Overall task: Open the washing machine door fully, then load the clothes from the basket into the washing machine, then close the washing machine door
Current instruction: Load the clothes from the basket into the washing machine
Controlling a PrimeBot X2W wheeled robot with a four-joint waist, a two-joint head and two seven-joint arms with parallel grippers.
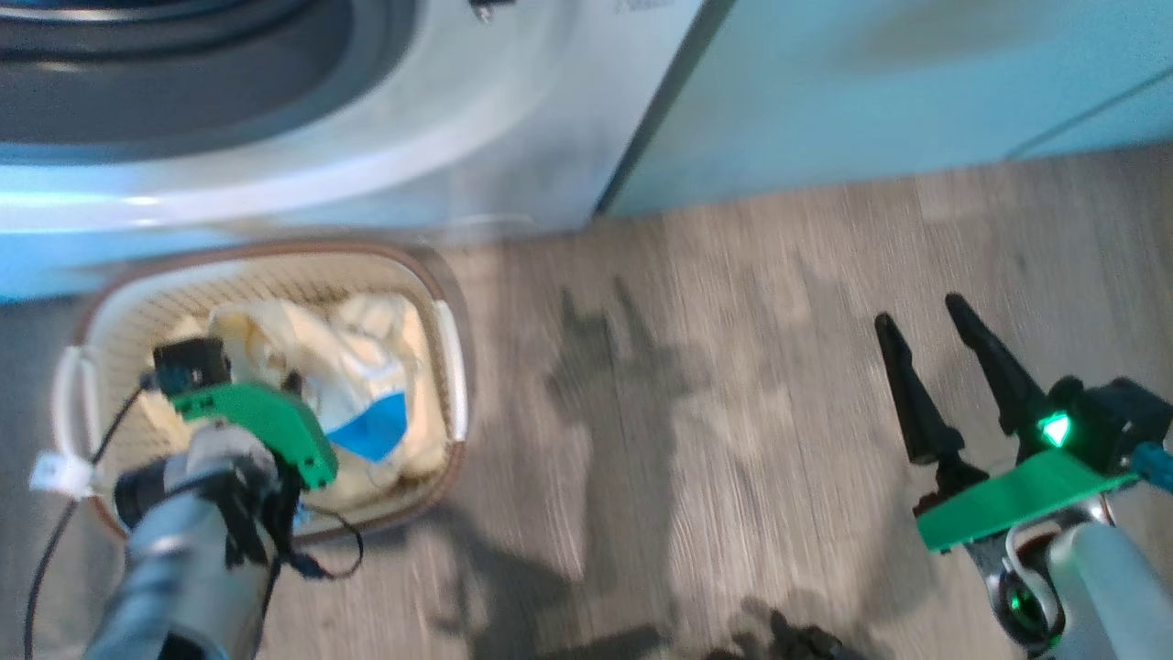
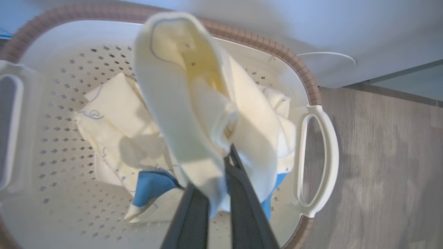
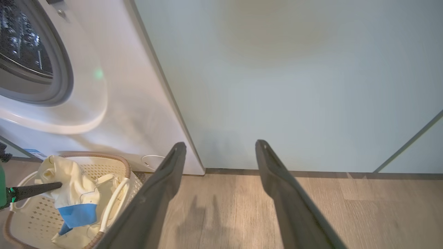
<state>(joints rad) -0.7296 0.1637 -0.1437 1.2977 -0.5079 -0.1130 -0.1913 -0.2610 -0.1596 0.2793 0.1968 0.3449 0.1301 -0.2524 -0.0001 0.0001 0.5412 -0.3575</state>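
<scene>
Grey wood-look floor [image 1: 733,367] runs up to the white washing machine [image 1: 458,137], with a pale green cabinet [image 1: 916,82] directly at its right side. The basket [image 1: 275,252] sits on the floor right up against the washer's front, below the round grey-ringed opening [image 3: 31,52], where I can see the steel drum.

My left gripper [image 2: 226,162] reaches down over the basket, its fingers pinched tight on a cream-yellow garment [image 2: 193,86]. The cloth bunches around my fingertips and rises in a fold in front of my wrist camera, hiding much of the basket's far wall. From the right wrist the garment hangs from my left fingers above the basket's brown rim, its blue patch dangling at the bottom. More clothes [image 2: 114,128] lie crumpled on the perforated bottom, cream with a blue patch. A white handle [image 2: 316,159] stands just beside the held cloth, on the side nearer the cabinet.

My right gripper [image 1: 921,312] hangs over bare floor, well apart from the basket, its two fingers spread wide and holding nothing, pointing toward the cabinet. Finger-shaped shadows lie on the boards between the basket and it.
</scene>
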